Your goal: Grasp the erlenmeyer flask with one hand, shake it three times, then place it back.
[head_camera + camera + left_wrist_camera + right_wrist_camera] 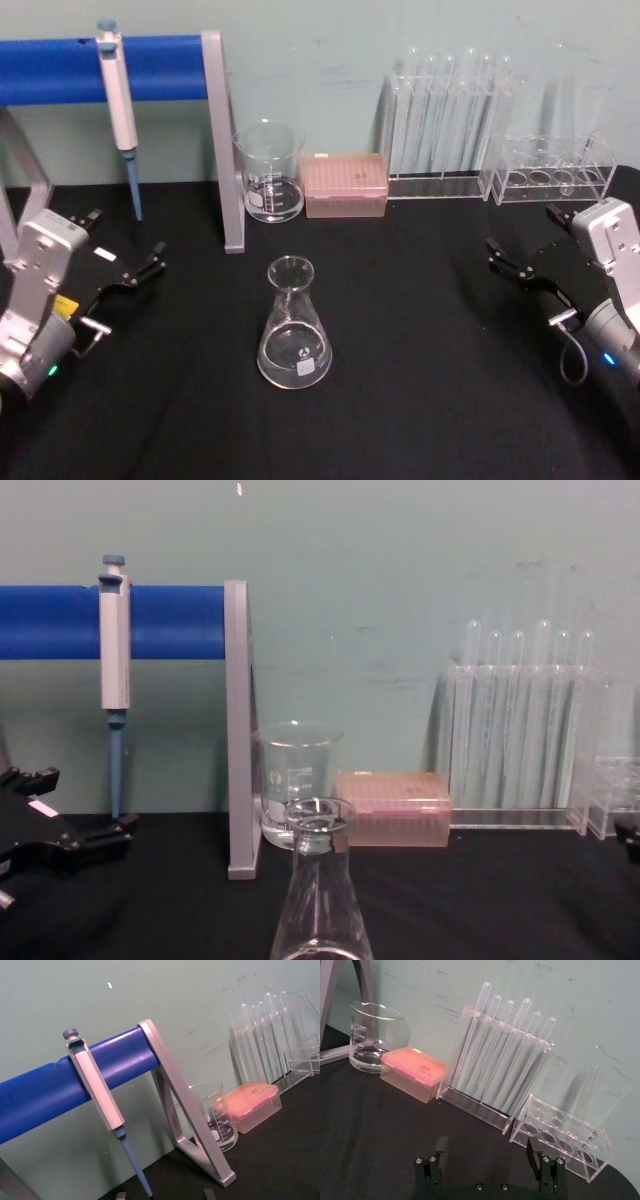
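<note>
Seen from the chest, the erlenmeyer flask (318, 905) loses its base below the lower edge. Its rim hides part of the beaker (285, 770), whose printed markings are too small to read. The blue bar (50, 622) runs off the left edge.

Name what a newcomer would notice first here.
The clear erlenmeyer flask stands upright, alone at the centre of the black table. The left pincer and right pincer sit open at either side, neither touching it. Behind left, a pipette hangs from a blue bar.
</note>
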Robot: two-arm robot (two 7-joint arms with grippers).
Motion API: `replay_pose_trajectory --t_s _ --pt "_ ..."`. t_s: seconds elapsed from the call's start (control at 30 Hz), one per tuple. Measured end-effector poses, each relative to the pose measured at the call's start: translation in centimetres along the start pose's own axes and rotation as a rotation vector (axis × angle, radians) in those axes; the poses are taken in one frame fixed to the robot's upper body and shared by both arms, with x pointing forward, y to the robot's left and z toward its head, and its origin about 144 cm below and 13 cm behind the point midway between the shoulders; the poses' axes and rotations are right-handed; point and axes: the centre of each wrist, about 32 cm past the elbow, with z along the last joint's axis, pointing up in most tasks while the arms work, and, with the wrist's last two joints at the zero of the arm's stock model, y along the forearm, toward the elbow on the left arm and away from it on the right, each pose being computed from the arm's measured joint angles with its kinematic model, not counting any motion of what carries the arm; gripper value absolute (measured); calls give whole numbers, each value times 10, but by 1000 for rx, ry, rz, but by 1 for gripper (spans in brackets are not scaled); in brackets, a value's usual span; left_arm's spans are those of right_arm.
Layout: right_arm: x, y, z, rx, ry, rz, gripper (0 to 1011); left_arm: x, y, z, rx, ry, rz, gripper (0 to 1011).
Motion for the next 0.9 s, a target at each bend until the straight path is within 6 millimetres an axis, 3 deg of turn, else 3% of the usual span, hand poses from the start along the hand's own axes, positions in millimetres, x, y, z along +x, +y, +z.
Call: replay_pose_trajectory --t_s 0.9 --pt "2 -1 1 13 0 6 1000 0 0 0 0 0 0 1001"
